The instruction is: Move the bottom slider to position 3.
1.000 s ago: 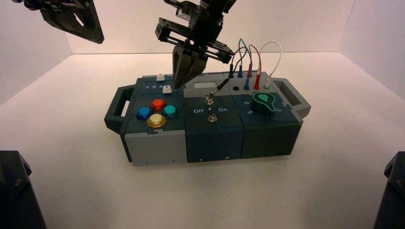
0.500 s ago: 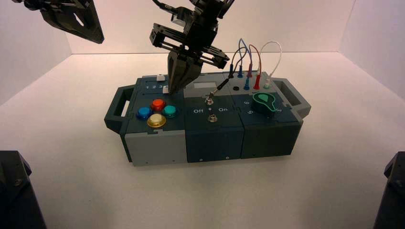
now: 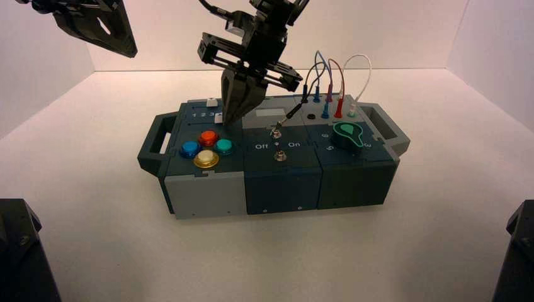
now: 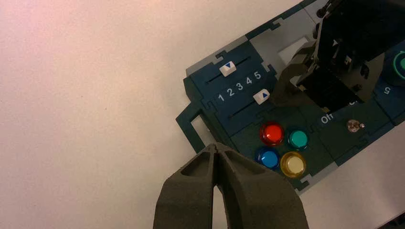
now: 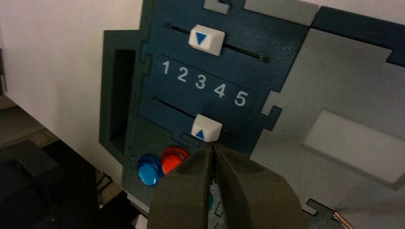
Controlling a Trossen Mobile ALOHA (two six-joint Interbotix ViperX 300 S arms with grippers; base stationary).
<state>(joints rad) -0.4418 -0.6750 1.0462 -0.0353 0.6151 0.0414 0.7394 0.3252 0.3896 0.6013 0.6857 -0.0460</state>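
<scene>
"What sort of place is this?"
"It looks like a robot lab, or a spot set up for testing robots."
"How can you tell?"
"Two black robot arms, the left arm [image 3: 94, 24] and the right arm [image 3: 258, 53], reach over a box [image 3: 277, 182] with buttons, sliders and wires. It sits on a plain, pale table [image 3: 441, 251]."
"And around it?"
"Plain, pale walls [image 3: 403, 34] stand at the back and both sides."

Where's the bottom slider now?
In the right wrist view, the bottom slider sits beside the closed tips of the right hand, near the red button.
</scene>
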